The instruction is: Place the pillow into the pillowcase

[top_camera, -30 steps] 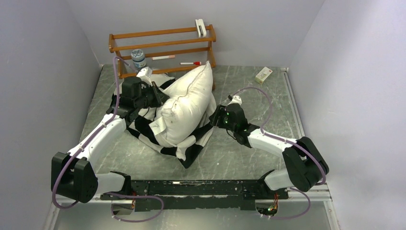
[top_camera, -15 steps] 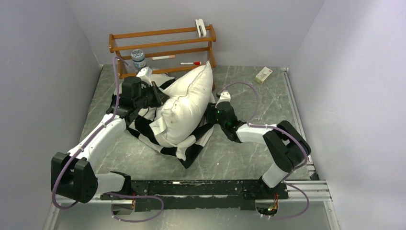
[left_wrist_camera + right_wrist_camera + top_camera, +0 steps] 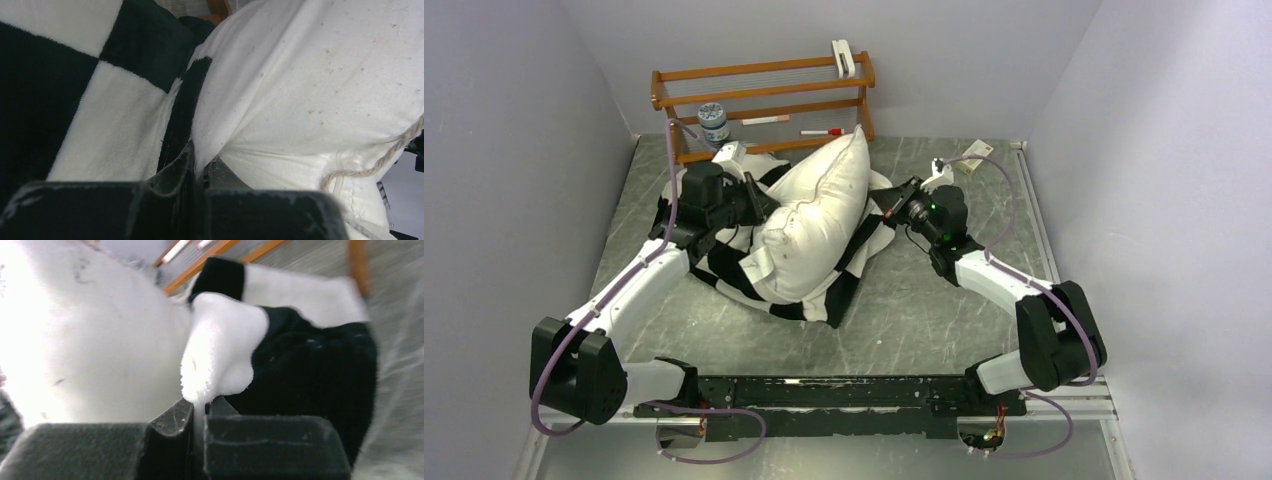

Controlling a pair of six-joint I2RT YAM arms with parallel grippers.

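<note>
The plump white pillow [image 3: 814, 220] stands tilted on the checkered pillowcase [image 3: 824, 300], its top corner near the rack. My left gripper [image 3: 759, 203] is at the pillow's left flank. In the left wrist view its jaws [image 3: 202, 165] are shut on a pinched fold of the pillow's [image 3: 310, 75] smooth white cloth, and the pillowcase's [image 3: 100, 125] black edge lies against the left finger. My right gripper [image 3: 892, 207] is at the pillow's right side, shut [image 3: 202, 407] on a white plush edge of the pillowcase [image 3: 225, 340], which is lifted beside the pillow [image 3: 100, 330].
A wooden rack [image 3: 764, 100] stands at the back with a jar [image 3: 714, 122], a marker [image 3: 822, 131] and a white clip [image 3: 842, 55]. A small box [image 3: 974, 155] lies at the back right. Grey walls close both sides.
My right arm reached in to the pillowcase, shut on its edge and drew it up and back to the right; the cloth's near corner shifted. The left arm held still.
</note>
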